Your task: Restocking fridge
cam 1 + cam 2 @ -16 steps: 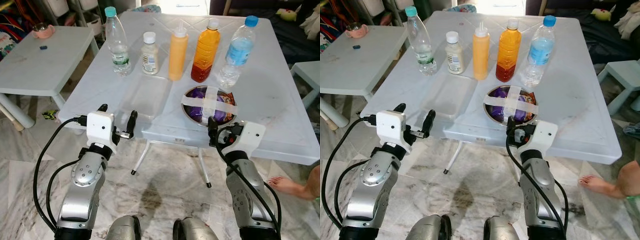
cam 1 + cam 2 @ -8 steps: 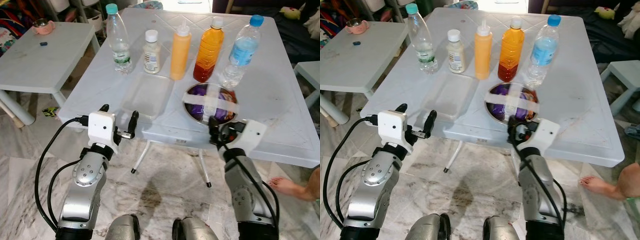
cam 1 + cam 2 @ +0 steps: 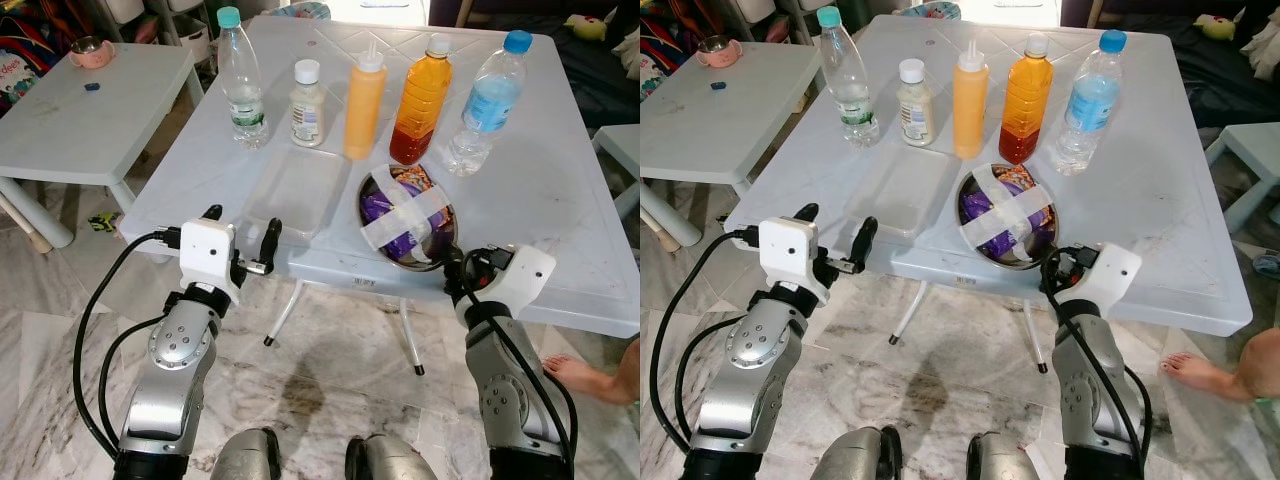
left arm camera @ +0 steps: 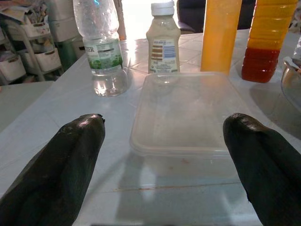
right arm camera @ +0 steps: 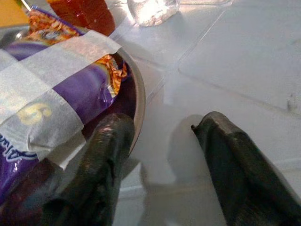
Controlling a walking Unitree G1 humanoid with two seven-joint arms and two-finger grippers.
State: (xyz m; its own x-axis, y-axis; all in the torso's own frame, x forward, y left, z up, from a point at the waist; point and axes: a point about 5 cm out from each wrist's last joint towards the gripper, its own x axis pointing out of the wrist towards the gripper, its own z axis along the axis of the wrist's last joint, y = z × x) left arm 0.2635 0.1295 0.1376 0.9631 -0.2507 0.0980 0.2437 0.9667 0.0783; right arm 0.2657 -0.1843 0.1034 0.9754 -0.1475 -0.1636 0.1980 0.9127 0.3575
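A steel bowl of purple snack packets, crossed with white tape, sits near the front edge of the white table. My right gripper is open at the bowl's front right. In the right wrist view one finger lies against the rim and the other rests over bare table. An empty clear plastic container lies left of the bowl. My left gripper is open just short of it, fingers above the tabletop. Behind stand several bottles, from a teal-capped water bottle to a blue-capped one.
A low white side table with a pink cup stands to the left. The main table's folding legs reach the marble floor in front of me. A person's bare foot is at the lower right.
The bowl has turned, so its tape cross now lies diagonally, and it sits slightly further left. My right gripper has shifted right along the table's front edge. The left arm has held still.
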